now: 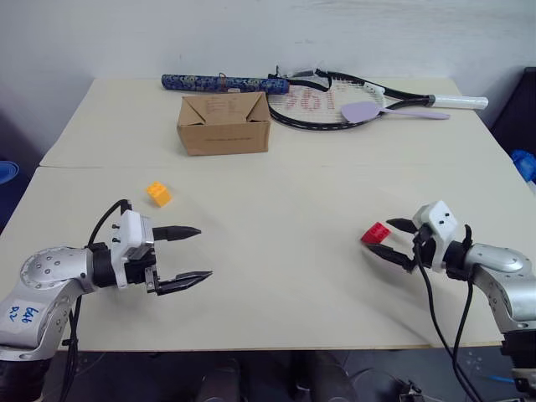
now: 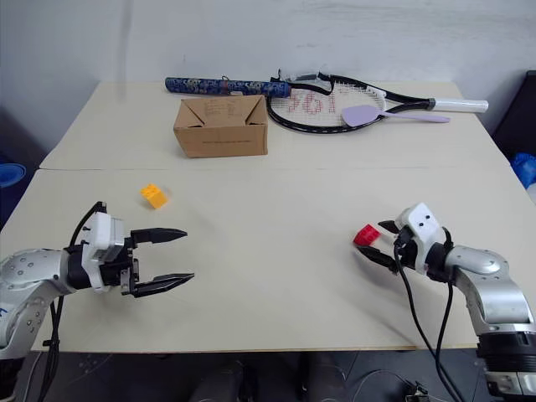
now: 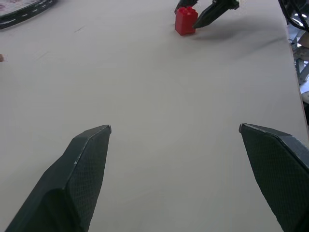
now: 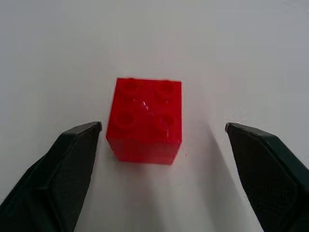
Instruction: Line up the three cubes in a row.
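Table [image 1: 276,276] pale cream, two tops butted together, seam running across the middle of the head views.

Right gripper [image 1: 395,240] sat at lower right of the frame, low over the table, fingers apart with the red cube [image 1: 374,233] at their tips. In the right wrist view the red cube [image 4: 145,120] stood studs up between the two fingers [image 4: 72,159]: the one finger just beside it, nearly touching, the other with a clear gap. Not clamped.

Left gripper [image 1: 194,254] at lower left, pointing toward frame centre, fingers wide apart, nothing between them. Bare tabletop showed between its fingers [image 3: 82,174] in the left wrist view, with the red cube and the right gripper's tips far off at the top.

Yellow-orange cube [image 1: 158,193] lay left of centre, slightly skewed, just above the left gripper in the frame and well apart from the red cube.

Upper centre: brown cardboard box [image 1: 224,124], open at the top. Behind it a dark patterned tube [image 1: 224,84] lay crosswise. To the right of the box a racket [image 1: 335,105], with a lilac spatula [image 1: 392,111] resting on its strings.
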### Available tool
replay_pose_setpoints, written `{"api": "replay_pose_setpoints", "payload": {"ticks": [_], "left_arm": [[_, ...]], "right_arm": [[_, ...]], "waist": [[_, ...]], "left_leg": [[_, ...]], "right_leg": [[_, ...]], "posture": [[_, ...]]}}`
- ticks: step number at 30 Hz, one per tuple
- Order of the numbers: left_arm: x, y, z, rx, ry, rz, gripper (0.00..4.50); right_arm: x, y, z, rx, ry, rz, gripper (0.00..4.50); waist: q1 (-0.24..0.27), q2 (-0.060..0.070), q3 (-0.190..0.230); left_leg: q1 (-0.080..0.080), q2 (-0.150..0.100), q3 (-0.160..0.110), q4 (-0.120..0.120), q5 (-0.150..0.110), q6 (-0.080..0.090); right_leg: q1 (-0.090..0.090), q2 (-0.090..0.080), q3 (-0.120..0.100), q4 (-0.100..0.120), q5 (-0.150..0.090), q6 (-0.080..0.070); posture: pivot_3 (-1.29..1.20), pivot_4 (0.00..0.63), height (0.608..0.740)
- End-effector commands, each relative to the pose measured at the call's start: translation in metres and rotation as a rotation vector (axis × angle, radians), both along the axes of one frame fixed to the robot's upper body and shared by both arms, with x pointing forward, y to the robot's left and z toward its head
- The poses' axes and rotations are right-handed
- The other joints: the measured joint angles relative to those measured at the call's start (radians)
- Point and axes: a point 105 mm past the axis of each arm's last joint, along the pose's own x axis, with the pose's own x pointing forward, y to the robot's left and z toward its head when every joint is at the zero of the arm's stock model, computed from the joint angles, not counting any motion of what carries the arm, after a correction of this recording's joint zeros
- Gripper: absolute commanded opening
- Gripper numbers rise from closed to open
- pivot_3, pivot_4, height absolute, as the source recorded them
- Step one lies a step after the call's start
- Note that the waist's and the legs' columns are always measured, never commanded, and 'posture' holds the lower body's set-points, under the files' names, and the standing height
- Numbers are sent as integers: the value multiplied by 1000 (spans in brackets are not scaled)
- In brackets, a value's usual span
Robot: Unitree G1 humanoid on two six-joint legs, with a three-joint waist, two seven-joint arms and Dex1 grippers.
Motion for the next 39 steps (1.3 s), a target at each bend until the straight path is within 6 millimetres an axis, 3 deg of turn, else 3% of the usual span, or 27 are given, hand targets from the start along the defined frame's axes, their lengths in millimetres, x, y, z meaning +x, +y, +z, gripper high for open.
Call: {"api": "replay_pose_setpoints", "payload": {"ticks": [1,4,6,12,17,21,29,33,39], "left_arm": [[-1,2,15,-18,-43,6,4500],[3,4,18,-3,-57,8,4500],[4,4,19,-3,-59,7,4500],[4,10,16,12,-51,21,4500],[1,16,12,27,-34,32,4500],[-6,20,0,74,-4,16,4500],[-10,21,1,68,-3,33,4500],[-11,35,6,87,-13,82,4500],[-24,74,15,105,-11,238,4500]], "right_arm": [[2,3,9,-1,-45,46,2910],[6,9,16,39,-83,99,1866],[6,12,19,47,-92,130,1432],[4,9,23,30,-87,185,1439],[-14,48,34,-45,-57,485,1439],[-24,86,23,-158,-2,689,1439],[-5,110,-8,-246,-7,775,1439],[-2,115,-9,-246,-59,815,2627],[-5,105,15,-166,-153,818,4494]], "waist": [[-1,0,0],[-2,0,0],[-2,0,0],[0,0,0],[-4,0,0],[-21,0,0],[-25,-1,0],[-26,-1,0],[-28,-1,1]], "left_leg": [[0,0,0,0,0,0],[2,0,1,0,0,0],[2,0,1,0,0,0],[1,0,1,0,0,-1],[2,0,1,0,0,-1],[2,2,1,0,-1,-2],[2,1,1,0,-1,-2],[2,2,1,0,-1,-2],[2,2,1,-1,-1,-3]], "right_leg": [[0,0,0,0,0,0],[0,0,1,1,0,0],[0,0,1,1,0,0],[0,0,1,0,0,0],[0,0,1,0,0,0],[0,2,1,1,0,-1],[0,0,1,0,-1,-1],[0,1,1,1,-1,-1],[-1,1,1,0,-1,-2]], "posture": [[0,150,740],[0,150,740],[0,150,740],[0,150,740],[0,150,740],[0,150,740],[0,150,740],[0,150,740],[0,150,740]]}}
